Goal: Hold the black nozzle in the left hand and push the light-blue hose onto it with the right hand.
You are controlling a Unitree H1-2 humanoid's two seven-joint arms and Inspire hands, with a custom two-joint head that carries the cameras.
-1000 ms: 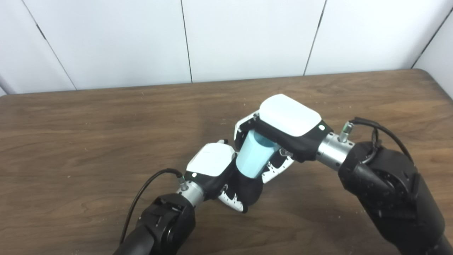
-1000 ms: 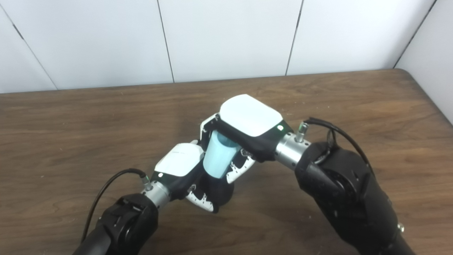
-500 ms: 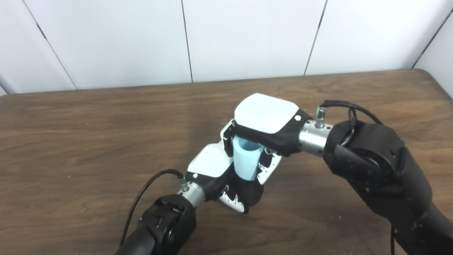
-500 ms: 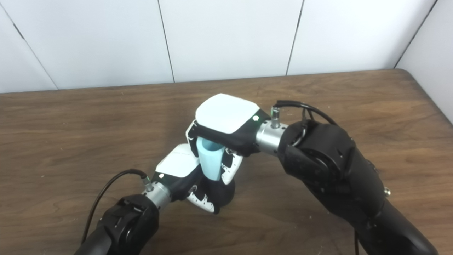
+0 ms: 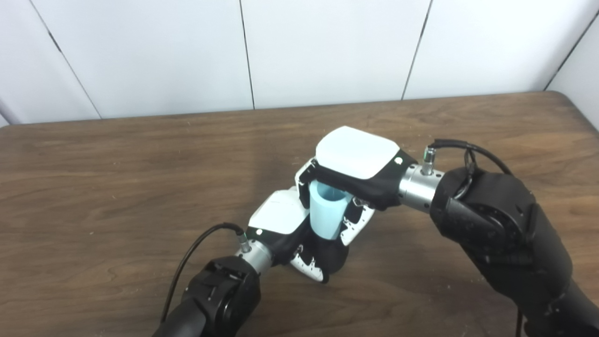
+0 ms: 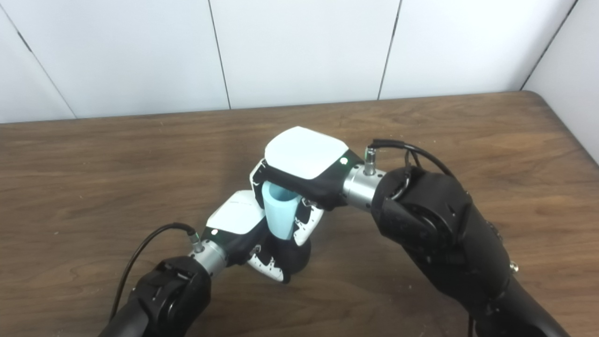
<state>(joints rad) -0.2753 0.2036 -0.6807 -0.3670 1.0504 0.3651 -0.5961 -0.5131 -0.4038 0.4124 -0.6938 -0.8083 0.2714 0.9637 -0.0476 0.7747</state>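
My left hand is low over the middle of the table, its fingers closed around a black nozzle that shows only as a dark mass under them. A short light-blue hose stands nearly upright on top of the nozzle, its lower end meeting the black part. My right hand comes in from the right and is shut on the hose from above, fingers wrapped around both sides. The joint between hose and nozzle shows between the fingers.
The brown wooden table stretches left and back to a white panelled wall. My right forearm fills the lower right. A black cable loops from the left wrist.
The right hand swung left and brought the hose from a tilt to nearly upright over the nozzle, then eased slightly right. The left hand has stayed in place.
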